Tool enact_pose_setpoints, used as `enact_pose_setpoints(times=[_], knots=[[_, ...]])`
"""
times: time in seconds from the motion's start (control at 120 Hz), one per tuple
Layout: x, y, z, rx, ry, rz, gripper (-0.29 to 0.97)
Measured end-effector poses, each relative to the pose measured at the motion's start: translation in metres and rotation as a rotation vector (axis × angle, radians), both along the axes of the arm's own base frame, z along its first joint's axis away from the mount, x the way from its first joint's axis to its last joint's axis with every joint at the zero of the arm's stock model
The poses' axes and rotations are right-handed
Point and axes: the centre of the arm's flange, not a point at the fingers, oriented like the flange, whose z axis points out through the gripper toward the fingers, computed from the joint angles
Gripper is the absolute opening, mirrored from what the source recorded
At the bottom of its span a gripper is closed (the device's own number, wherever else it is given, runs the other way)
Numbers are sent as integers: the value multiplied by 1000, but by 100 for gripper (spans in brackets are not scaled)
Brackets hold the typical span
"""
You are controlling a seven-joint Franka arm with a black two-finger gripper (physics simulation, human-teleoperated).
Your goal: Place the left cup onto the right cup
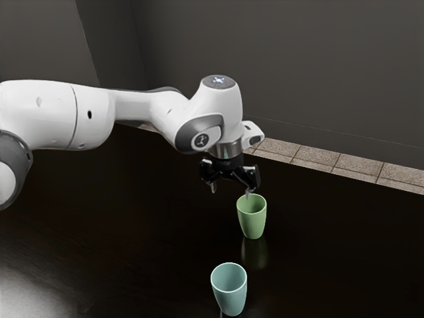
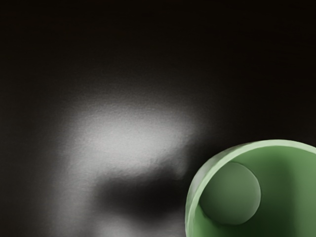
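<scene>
Just below the spread, empty fingers [image 1: 251, 179] stands the green cup [image 1: 252, 215], its rim under one fingertip.

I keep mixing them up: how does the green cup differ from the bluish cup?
The green cup is leaf green; the bluish cup is pale teal. The green cup stands just below the gripper; the bluish cup stands apart, nearer the exterior camera. Both are upright and alike in shape.

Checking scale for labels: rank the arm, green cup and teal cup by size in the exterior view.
1. Arm
2. Teal cup and green cup: unranked; teal looks slightly bigger but sits nearer the camera.
</scene>
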Motion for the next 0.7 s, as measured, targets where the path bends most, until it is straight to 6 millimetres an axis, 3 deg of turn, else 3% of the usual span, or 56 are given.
enact_pose_setpoints(times=[0.7], knots=[[11, 8, -37, -19, 23, 14, 68]])
